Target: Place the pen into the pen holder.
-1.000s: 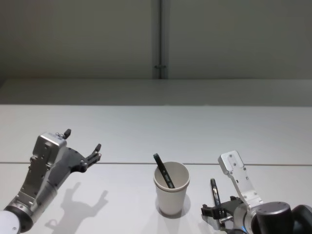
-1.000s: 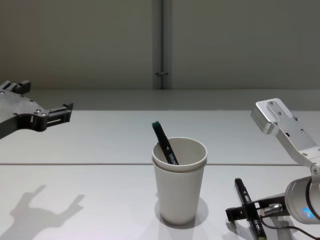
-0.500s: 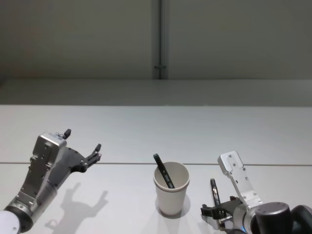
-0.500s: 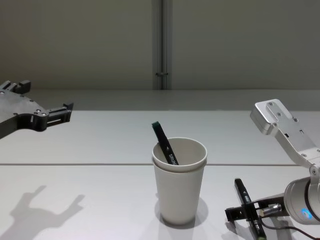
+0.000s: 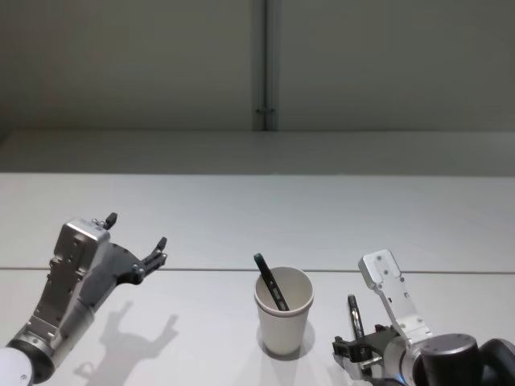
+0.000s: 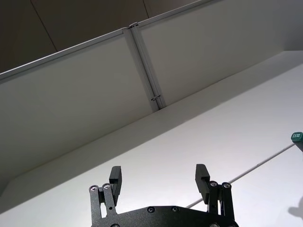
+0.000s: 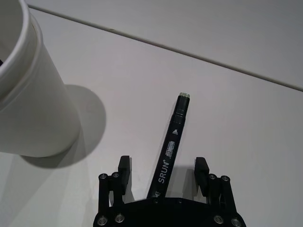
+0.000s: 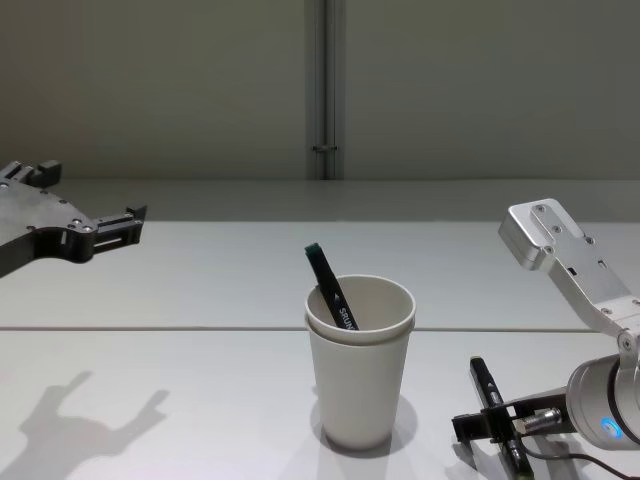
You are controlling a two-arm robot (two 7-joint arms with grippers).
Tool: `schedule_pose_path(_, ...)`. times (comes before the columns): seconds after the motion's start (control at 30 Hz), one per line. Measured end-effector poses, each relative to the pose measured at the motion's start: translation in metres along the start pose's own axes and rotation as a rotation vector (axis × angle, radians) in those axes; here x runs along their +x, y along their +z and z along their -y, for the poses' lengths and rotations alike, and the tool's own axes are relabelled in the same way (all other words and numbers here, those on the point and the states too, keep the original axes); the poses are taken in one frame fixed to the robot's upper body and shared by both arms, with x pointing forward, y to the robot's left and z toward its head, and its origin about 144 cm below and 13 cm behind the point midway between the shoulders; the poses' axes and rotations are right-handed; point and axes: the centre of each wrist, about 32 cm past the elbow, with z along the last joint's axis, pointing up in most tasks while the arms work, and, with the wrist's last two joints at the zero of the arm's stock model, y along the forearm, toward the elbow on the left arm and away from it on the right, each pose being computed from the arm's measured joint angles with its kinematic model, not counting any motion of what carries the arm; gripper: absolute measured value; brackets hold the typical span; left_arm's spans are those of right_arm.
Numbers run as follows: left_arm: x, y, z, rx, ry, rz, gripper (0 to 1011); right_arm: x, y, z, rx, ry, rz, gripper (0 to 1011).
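The pen holder [image 5: 283,315] [image 8: 359,370] is an off-white paper cup with a doubled rim, standing mid-table. One dark pen [image 5: 271,291] [image 8: 331,292] leans inside it with its green-capped end sticking out. Another black pen [image 5: 352,314] [image 8: 488,390] [image 7: 171,145] lies flat on the table just right of the cup [image 7: 29,94]. My right gripper [image 5: 359,351] [image 8: 492,424] [image 7: 162,165] is open, low over that pen's near end, with one finger on each side. My left gripper [image 5: 137,232] [image 8: 128,218] [image 6: 161,176] hangs open and holds nothing, raised at the left.
A seam line [image 5: 209,269] crosses the white table just behind the cup. Behind the table stands a grey wall with a vertical metal strip [image 5: 265,64]. The cup stands close to the right gripper's left side.
The right gripper has started to close over the lying pen. The cup, both pens and the left arm have not moved.
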Motion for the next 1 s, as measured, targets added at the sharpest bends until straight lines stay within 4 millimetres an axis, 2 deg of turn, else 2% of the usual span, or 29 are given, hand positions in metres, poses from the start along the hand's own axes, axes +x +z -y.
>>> schedule_pose_path(1.0, 0.0000, 0.0000, 0.0000, 0.000, 0.000, 0.000, 1002, 0.0029, -0.0028, 0.0025, 0.010, -0.012, -0.012, 690)
